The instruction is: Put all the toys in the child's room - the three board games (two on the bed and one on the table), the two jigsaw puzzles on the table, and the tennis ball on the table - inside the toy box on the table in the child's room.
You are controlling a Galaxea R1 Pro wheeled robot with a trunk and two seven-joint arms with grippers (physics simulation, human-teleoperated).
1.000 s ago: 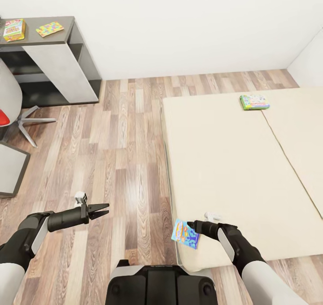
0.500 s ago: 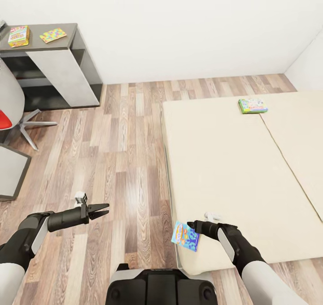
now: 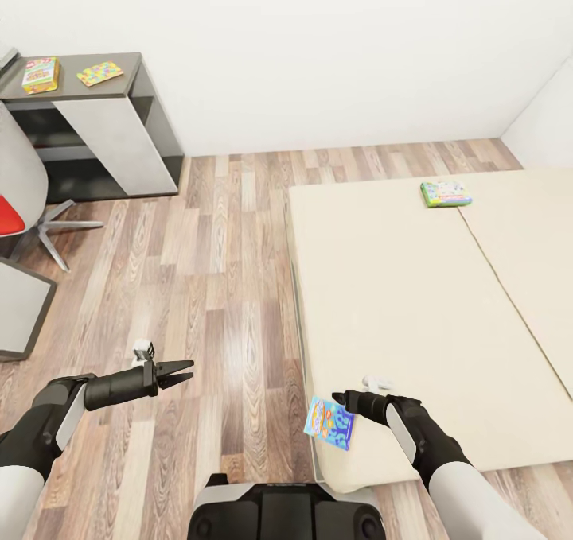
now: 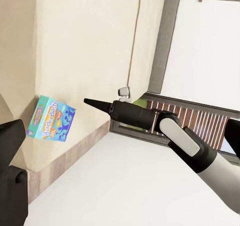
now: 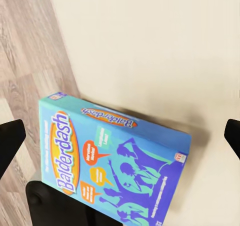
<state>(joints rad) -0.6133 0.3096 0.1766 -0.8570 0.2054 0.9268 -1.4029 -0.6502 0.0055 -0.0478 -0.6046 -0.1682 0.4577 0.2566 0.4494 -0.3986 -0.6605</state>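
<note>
So the right end effector [image 3: 344, 401] is open above a blue board game [image 3: 329, 423] lying at the near corner of the bed [image 3: 398, 301], right by the bed's edge next to the wood floor [image 3: 215, 285]. The right wrist view shows the box [image 5: 112, 161] up close with "Balderdash" printed on the cover, and the bed cover behind it. The left end effector [image 3: 181, 371] hangs over the floor, well apart from the bed, fingers spread wide open and holding nothing. From the left wrist view you can see the right arm [image 4: 165, 131] and the blue box [image 4: 51, 118] against the bed side.

A pale green board game [image 3: 446, 193] lies flat on the bed, at its far side near the wall. Away from the bed, a dark-topped cabinet [image 3: 103, 118] carries another board game [image 3: 40, 74] with a puzzle [image 3: 100, 72] just beside it.
</note>
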